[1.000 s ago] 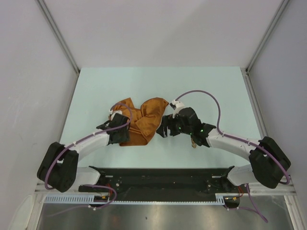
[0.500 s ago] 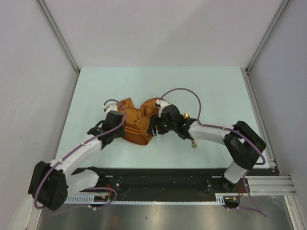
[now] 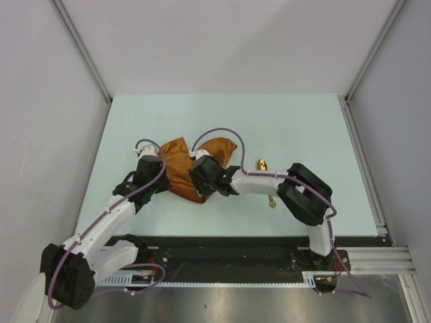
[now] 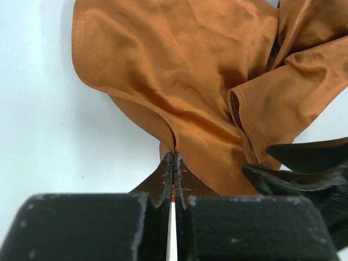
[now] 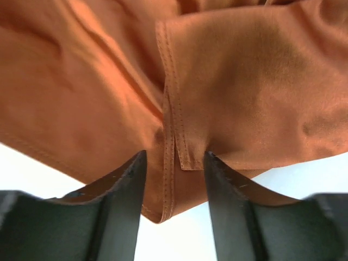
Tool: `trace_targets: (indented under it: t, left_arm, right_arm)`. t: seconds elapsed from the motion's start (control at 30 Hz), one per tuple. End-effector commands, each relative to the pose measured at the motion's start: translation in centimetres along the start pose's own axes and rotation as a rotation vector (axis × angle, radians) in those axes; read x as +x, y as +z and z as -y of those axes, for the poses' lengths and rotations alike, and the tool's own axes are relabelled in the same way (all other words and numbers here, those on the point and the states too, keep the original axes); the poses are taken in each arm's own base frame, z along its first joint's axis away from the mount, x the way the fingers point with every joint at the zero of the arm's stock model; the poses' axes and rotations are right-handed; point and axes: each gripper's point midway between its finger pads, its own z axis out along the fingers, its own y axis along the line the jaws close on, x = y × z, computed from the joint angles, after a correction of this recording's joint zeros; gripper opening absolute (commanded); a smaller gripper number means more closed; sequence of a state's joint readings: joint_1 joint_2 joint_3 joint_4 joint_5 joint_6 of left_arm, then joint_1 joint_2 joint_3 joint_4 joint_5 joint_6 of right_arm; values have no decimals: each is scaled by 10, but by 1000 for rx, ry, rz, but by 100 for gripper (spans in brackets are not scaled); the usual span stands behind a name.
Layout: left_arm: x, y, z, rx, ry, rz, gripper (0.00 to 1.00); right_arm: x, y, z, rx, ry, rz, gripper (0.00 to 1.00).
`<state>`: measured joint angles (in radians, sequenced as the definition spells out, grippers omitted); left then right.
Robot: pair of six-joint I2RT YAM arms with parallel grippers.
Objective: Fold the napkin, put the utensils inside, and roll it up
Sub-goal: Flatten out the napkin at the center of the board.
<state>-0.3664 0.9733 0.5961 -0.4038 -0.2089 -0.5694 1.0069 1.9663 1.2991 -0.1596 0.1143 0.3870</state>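
Observation:
The rust-orange napkin (image 3: 180, 161) lies crumpled left of the table's middle. My left gripper (image 3: 163, 180) is at its left edge; in the left wrist view the gripper (image 4: 174, 156) is shut on a pinched fold of the napkin (image 4: 179, 70). My right gripper (image 3: 201, 187) is over the napkin's near corner. In the right wrist view this gripper (image 5: 174, 159) is open, its fingers straddling a hemmed corner of the napkin (image 5: 244, 98) without pressing it. The gold spoon (image 3: 262, 163) lies to the right, its middle hidden under my right arm.
The pale green table (image 3: 303, 128) is walled by grey panels at left, right and back. A black rail (image 3: 222, 249) runs along the near edge between the arm bases. The right gripper's fingers (image 4: 304, 168) show at the right of the left wrist view.
Both arms have reached further left. The left gripper has closed on the napkin's edge. The right gripper has moved over the napkin's near corner and its jaws have narrowed; the spoon's bowl is uncovered.

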Motion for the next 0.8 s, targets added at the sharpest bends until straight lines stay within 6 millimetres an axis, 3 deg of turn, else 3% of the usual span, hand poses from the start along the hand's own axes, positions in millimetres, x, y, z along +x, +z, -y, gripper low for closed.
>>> trace_targets:
  t: [0.0, 0.13, 0.37, 0.67, 0.7, 0.77]
  left_arm:
    - [-7, -1, 10, 59, -25, 21, 0]
    - [-6, 0, 11, 66, -26, 18, 0]
    - [-4, 2, 11, 68, -25, 6, 0]
    - [-3, 4, 11, 72, -26, -1, 0]
    - [-4, 3, 12, 76, -25, 2, 0]
    - [-7, 3, 13, 80, -29, 10, 0]
  right_arm:
    - [-4, 1, 11, 126, -56, 6, 49]
    - [-1, 4, 21, 178, -41, 0, 43]
    - [7, 14, 17, 70, 25, -34, 30]
    - [14, 20, 20, 47, 8, -48, 29]
    - [15, 22, 23, 50, 5, -52, 27]
    - [18, 23, 24, 50, -10, -60, 11]
